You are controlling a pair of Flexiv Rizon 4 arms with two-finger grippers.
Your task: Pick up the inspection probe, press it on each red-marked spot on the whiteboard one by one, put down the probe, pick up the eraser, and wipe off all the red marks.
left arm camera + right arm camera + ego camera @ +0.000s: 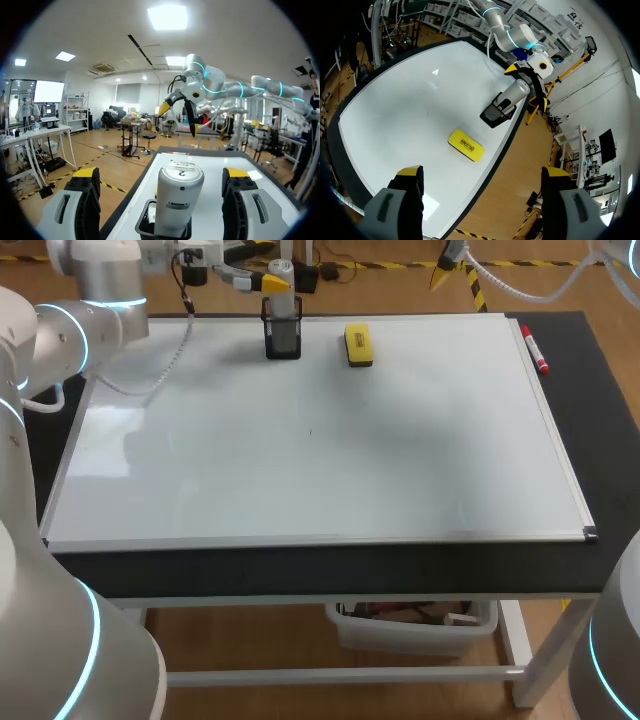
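Observation:
The white cylindrical probe stands upright in a black mesh holder at the whiteboard's far edge. My left gripper is at the probe's top, open, one finger on each side of the probe without touching it. A yellow eraser lies flat just right of the holder. I see no red marks on the whiteboard. My right gripper hangs open and empty high over the board's far right, to the right of the eraser and the probe.
A red marker lies on the black tabletop along the board's right frame. A thin cable from my left arm droops over the board's far left corner. A tiny dark speck sits mid-board.

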